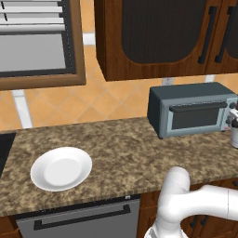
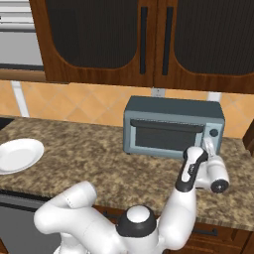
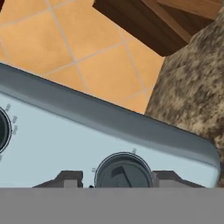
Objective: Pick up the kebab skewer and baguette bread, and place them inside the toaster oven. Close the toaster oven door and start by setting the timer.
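The tool (image 2: 207, 144) reaches the toaster oven (image 2: 173, 127) (door (image 2: 166, 137) shut) by its knob.

Two cameras behind the arm look forward and down, sharing the counter (image 1: 130, 153) and toaster oven (image 2: 172, 126). The hand camera sits close against the oven's control panel (image 3: 65, 148).
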